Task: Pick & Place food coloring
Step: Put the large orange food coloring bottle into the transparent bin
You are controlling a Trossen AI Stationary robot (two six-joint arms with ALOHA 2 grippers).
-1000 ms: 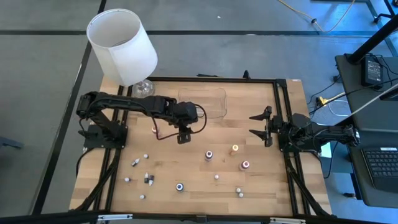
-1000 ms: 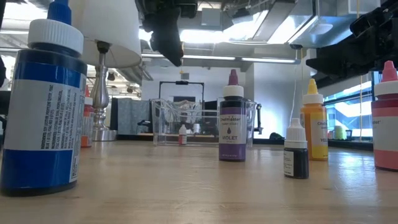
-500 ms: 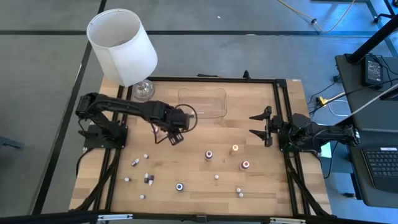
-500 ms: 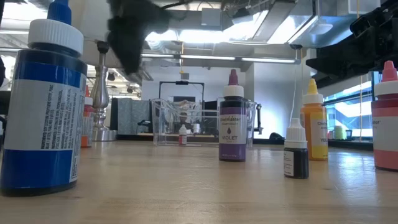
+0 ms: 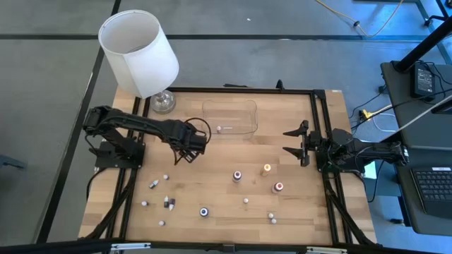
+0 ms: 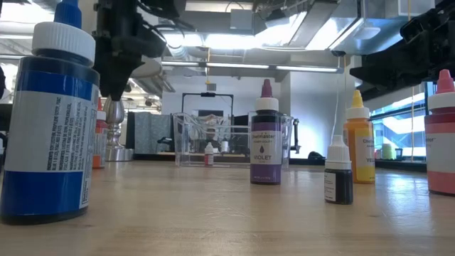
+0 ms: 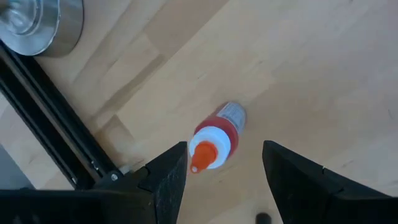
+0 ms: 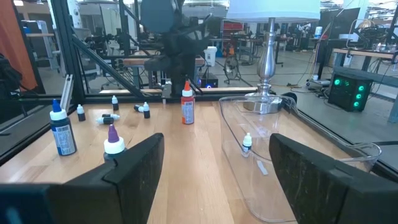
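1. Left gripper hangs over the left half of the table, with its two fingers spread apart and nothing between them.
2. Directly below this gripper stands a red bottle with a white collar and an orange tip; in the left wrist view it is seen from above, in the gap between the fingers, not touched by them.
3. In the right wrist view the same red bottle stands upright on the wood, just beside the clear tray and in front of the dark left arm.
4. Right gripper waits at the right side of the table, its fingers wide apart and empty, pointing toward the middle.
5. Inside the clear tray is one tiny whitish bottle, standing upright.
6. Other food coloring bottles stand on the open table: a purple bottle, an orange bottle, a second red bottle and a blue bottle, well apart from each other.
7. Several tiny whitish bottles are scattered near the front-left and front-right parts of the table.
8. At the far left corner stands the lamp with a white shade.
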